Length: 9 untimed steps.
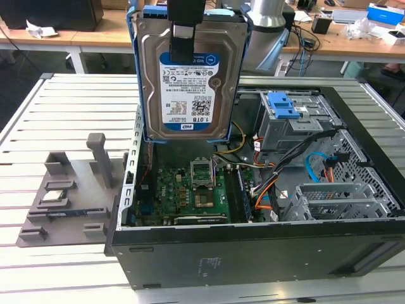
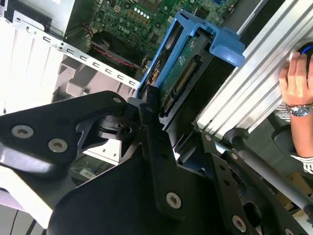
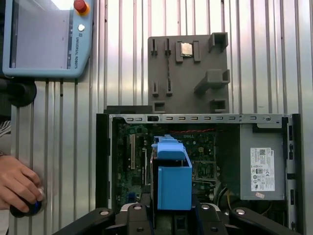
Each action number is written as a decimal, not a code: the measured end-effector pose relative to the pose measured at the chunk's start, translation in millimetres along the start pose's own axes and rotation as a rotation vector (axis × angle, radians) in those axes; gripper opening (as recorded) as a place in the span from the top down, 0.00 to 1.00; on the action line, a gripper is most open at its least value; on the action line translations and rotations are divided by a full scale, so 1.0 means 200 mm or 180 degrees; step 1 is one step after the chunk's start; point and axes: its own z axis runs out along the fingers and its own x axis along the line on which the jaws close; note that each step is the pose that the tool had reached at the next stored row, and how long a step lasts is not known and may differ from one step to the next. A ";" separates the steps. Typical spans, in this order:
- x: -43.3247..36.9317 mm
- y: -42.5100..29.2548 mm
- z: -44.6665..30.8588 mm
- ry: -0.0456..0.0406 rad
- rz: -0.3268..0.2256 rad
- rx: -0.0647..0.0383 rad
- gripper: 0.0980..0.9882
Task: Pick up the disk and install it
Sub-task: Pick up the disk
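Hanging upright in the air: the disk (image 1: pixel 188 82), a silver body in a blue plastic rail frame. Its label faces the exterior camera. It is above the open computer case (image 1: pixel 253 253), over the motherboard (image 1: pixel 190 196), and touches nothing below.

Holder: the pincer (image 1: pixel 184 28), clamped on the disk's upper end. In the second wrist view one black finger (image 2: pixel 155 147) bears on the blue rail beside the connector edge. The opposite finger is on the label face, so the hold is on the disk's body.

Bay, judged: the empty grey drive cage (image 1: pixel 288 120), on the case's near side toward the exterior view's right, well apart from the disk.

Handling note: the step in hand is the carry. Done well, it keeps the disk plumb, its rails parallel to the cage, and its lower edge clear of the case rim and loose cables (image 1: pixel 297 152).

Markings: a white label with a blue top band, several barcodes and a code square; the print is not transcribed.

Also present: a grey parts fixture (image 1: pixel 63 202) on the slatted tabletop (image 1: pixel 69 101), and a person's hand (image 3: pixel 17 186) near a control pendant (image 3: pixel 44 39).
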 end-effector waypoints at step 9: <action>0.088 -0.001 0.005 0.0000 0.0000 0.0000 0.70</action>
